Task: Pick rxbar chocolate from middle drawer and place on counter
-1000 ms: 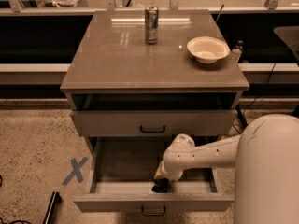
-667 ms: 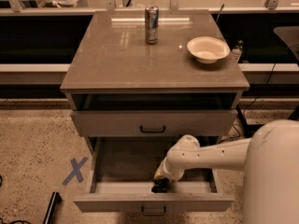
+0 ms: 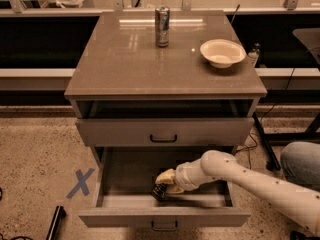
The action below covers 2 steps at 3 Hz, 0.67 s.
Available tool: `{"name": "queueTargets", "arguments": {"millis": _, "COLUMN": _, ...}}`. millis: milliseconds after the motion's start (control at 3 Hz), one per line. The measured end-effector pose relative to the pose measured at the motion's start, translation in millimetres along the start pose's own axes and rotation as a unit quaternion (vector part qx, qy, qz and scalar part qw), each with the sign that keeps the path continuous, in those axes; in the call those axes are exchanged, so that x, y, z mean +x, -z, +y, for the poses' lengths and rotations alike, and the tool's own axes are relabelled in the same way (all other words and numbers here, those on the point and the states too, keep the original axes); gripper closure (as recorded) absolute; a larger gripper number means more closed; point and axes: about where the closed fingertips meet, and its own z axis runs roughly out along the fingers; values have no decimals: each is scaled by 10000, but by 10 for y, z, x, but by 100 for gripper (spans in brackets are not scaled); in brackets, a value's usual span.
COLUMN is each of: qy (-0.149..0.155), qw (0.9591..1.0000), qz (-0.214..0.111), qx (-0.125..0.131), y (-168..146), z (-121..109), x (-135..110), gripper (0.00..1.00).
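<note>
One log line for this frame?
middle drawer: open | gripper: inside it, near front | counter: drink can, white bowl

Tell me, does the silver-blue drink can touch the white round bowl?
Apart: the camera view shows bare grey-brown counter between the silver-blue drink can and the white round bowl. The gripper is low inside the open grey middle drawer.

Gripper, inside the middle drawer, partly covers a small dark item that cannot be identified. Arm cut off at right edge.
</note>
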Motion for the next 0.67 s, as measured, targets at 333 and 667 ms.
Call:
{"name": "queueTargets", "arguments": {"millis": 333, "qy": 206, "qw": 9973, "qz": -79, "qx": 707, "y": 442, "z": -10, "x": -92, "gripper": 100}}
{"name": "queueTargets", "arguments": {"millis": 667, "qy": 863, "qw": 9896, "qz": 19, "qx": 1152, "y": 934, "z": -19, "x": -245, "gripper": 100}}
